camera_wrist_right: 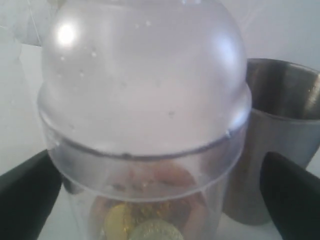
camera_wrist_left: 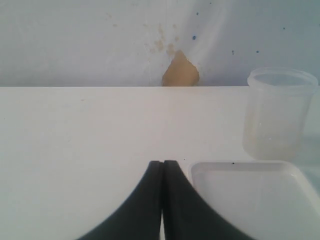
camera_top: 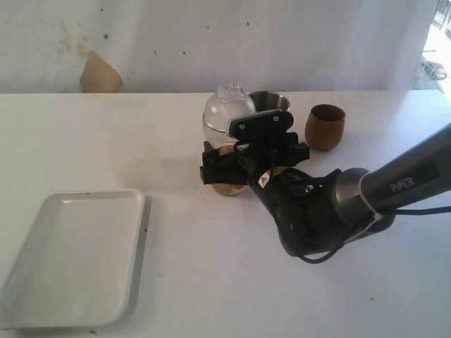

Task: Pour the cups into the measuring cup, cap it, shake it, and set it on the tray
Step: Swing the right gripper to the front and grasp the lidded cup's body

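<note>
The right gripper had its fingers wide apart, one on each side of the measuring cup, clamped on nothing. The measuring cup stood on the table mid-scene, well apart from the tray, with the lid on top. The tumbler stood just beside it, behind one finger, so a skewed close would likely knock the tumbler or pinch it against the measuring cup. The clear wall looked smooth, so a weak or low hold could let it slip in a shake. If the lid was only resting there, the brown and yellow contents would probably fly out. A finger closing on the lid's rim could also pry it off. The left gripper had its fingers pressed together, holding nothing. Counted: one tray, one lid, one tumbler, one wooden cup, one gripper, and one measuring cup in the exterior view. The left wrist view showed a clear container past the tray corner, and I could not tell whether it was the same one.
</note>
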Robot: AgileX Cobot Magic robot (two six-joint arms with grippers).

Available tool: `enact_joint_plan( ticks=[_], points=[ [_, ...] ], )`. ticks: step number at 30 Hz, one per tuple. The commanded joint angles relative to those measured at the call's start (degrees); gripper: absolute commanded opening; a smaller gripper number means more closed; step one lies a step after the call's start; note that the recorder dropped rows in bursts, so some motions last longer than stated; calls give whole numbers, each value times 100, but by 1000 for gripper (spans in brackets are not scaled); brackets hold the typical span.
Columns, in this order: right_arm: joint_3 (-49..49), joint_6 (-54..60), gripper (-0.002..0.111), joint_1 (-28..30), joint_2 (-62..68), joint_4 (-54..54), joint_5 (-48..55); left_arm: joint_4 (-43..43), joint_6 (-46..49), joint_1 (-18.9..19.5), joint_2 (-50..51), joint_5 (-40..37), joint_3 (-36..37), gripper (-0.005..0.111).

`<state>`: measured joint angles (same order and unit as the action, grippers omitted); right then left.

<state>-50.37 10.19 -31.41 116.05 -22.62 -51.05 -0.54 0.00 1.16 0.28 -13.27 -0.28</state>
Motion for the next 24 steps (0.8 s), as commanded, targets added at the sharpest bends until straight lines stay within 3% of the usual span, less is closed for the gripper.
enact_joint_plan(
  ticks=[1,24],
  points=[
    [-284,15,105,3,257,-1,-22,-8,0,-23,-28,-10,28,0],
    [-637,15,105,3,639,12,-184,-8,0,-23,-28,-10,28,0]
  ],
)
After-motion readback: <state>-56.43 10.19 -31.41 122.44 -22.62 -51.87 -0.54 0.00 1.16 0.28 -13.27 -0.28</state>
